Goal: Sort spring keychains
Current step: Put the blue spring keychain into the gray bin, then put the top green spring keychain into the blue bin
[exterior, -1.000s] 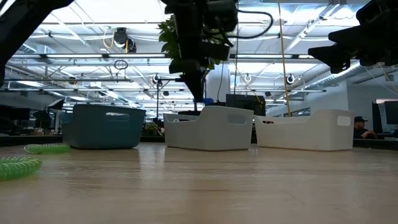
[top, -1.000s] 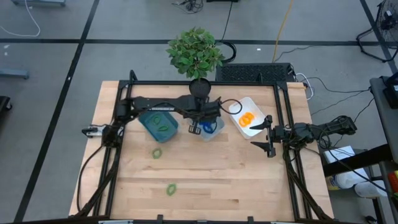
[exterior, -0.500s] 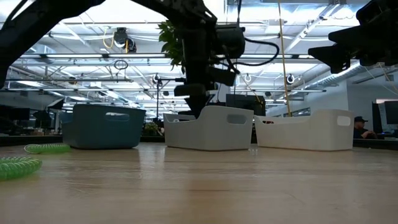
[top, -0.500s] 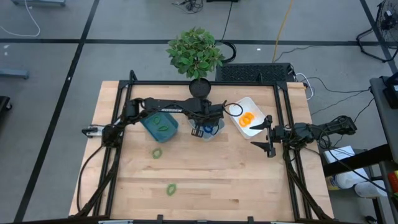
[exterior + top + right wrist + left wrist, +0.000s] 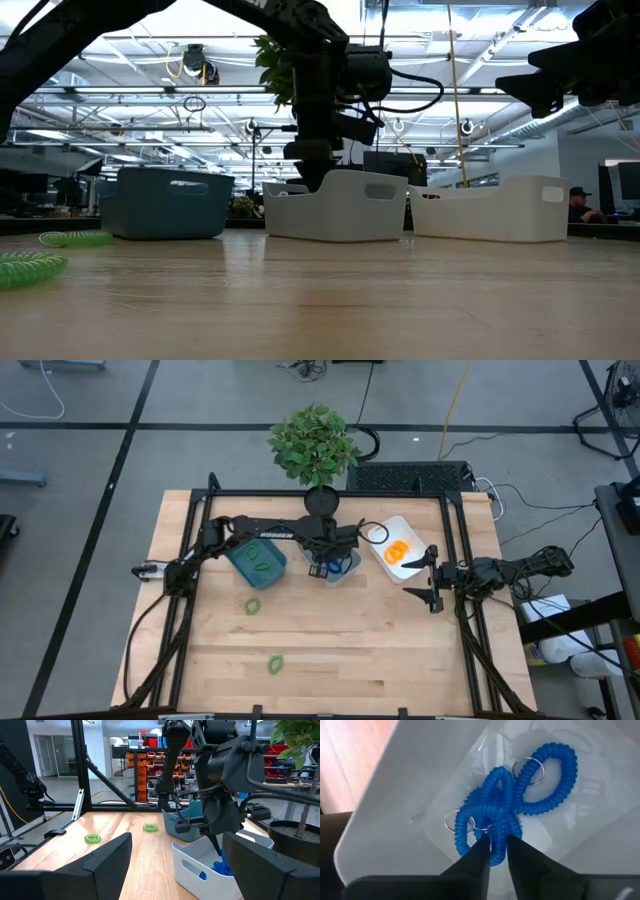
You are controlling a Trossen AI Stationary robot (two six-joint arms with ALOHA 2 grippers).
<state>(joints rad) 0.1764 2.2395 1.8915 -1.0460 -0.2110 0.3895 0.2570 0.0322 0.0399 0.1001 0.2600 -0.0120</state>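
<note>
Left gripper (image 5: 494, 851) lower, inside middle bin (image 5: 345, 572).

left gripper (image 5: 496, 851) lower into middle bin (image 5: 345, 570)

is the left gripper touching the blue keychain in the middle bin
Touching. In the left wrist view the left gripper has a blue spring keychain coil pinched between its two fingertips, down inside the white middle bin.

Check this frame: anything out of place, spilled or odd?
Two green keychains lie loose on the table, not yet binned. Otherwise tidy: blue coils sit in the middle bin under the left pincer; orange ones in the white bin. Nothing looks damaged.
</note>
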